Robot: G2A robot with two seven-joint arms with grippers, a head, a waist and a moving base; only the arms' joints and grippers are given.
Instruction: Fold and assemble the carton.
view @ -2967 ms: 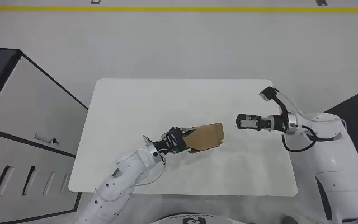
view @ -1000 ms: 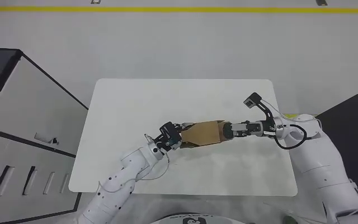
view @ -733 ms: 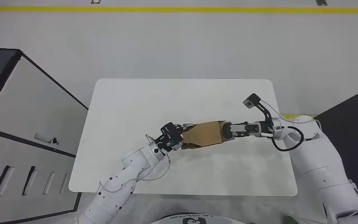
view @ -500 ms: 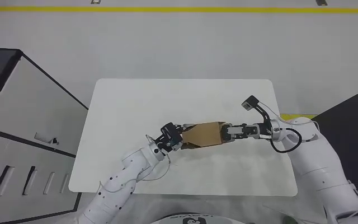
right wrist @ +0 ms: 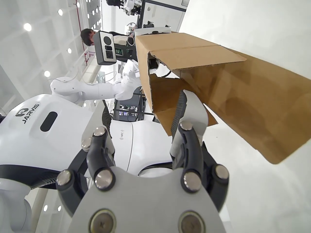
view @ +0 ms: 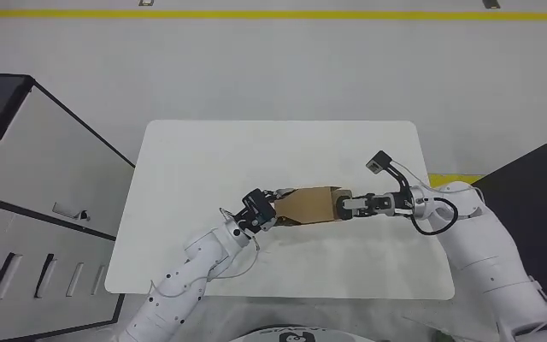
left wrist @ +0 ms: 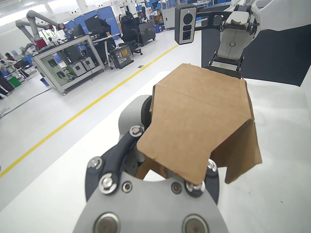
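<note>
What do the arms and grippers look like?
Glossy white rounded shells on left arm and right arm. On left gripper and right gripper: screwed silver plate, black linkages, pale fingers; the right's pads ribbed black. Black cable loops at the right wrist.

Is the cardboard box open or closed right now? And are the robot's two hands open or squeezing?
carton: opened into a tube, end flaps not folded shut, lying sideways above the table.
left gripper: shut on a flap at one end of the carton.
right gripper: open, fingers spread wide, one finger at the carton's other open end.
</note>
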